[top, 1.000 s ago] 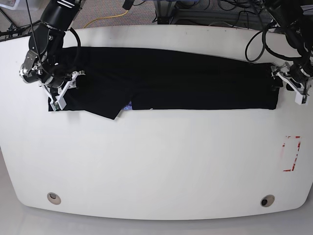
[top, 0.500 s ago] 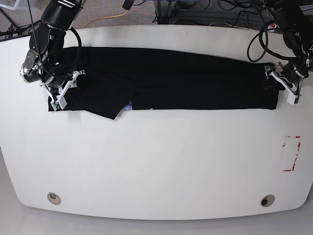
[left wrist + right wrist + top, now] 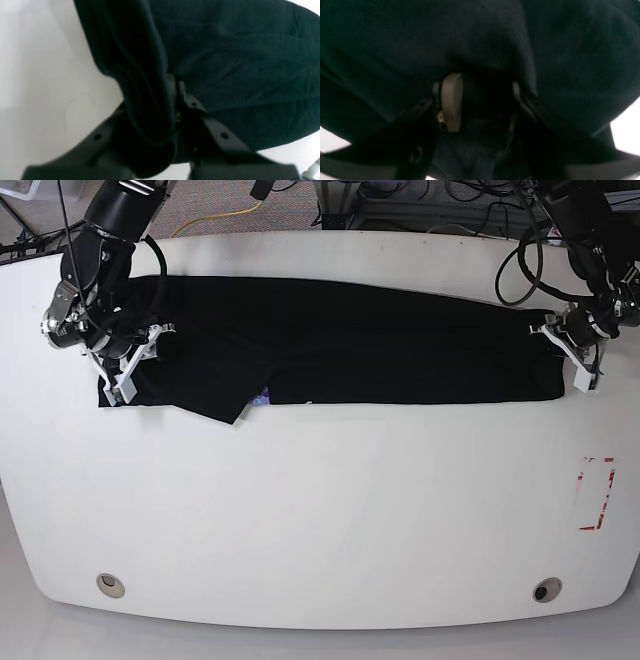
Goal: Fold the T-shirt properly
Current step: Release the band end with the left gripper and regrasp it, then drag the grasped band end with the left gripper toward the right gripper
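Observation:
The black T-shirt lies folded into a long band across the far half of the table. A bit of its purple print peeks out under the front edge. My left gripper is at the shirt's right end. In the left wrist view it is shut on a folded hem of the T-shirt. My right gripper is at the shirt's left end. In the right wrist view its jaws stand apart around a bunch of the T-shirt, and one beige pad shows bare.
The white table has a red tape mark near its right edge and two round holes at the front corners. Cables and frames lie beyond the far edge.
My left gripper has moved in from beyond the shirt's right end onto its edge and closed on the hem. The right gripper has barely moved.

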Robot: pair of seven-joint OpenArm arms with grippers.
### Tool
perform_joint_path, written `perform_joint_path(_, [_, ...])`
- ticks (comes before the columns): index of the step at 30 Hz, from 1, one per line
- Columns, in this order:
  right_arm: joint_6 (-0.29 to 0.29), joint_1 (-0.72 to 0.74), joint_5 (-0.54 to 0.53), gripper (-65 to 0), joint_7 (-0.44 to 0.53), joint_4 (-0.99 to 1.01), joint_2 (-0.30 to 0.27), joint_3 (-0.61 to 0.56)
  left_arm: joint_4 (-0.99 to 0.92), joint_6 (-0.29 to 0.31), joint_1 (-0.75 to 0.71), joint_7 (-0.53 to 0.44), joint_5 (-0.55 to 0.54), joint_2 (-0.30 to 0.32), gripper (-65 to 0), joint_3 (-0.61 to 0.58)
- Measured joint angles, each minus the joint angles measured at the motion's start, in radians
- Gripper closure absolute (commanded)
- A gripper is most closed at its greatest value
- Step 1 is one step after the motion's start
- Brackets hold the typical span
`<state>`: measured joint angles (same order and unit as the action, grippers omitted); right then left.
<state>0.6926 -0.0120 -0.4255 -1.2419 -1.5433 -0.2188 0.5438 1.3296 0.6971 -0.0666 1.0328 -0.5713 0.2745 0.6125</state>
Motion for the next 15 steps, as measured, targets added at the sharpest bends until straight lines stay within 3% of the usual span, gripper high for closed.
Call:
perform_joint_path(7, [0.0, -0.001, -0.001, -23.9, 0.0, 0.0, 0.002, 0.0, 0.22, -0.002, -0.066, 0.042, 0.041, -0.021, -1.0, -0.016])
perform_joint_path(15, [0.0, -0.001, 0.002, -23.9, 0.0, 0.0, 0.001, 0.0, 0.494, 0.0, -0.106, 0.041, 0.036, -0.06, -1.0, -0.222])
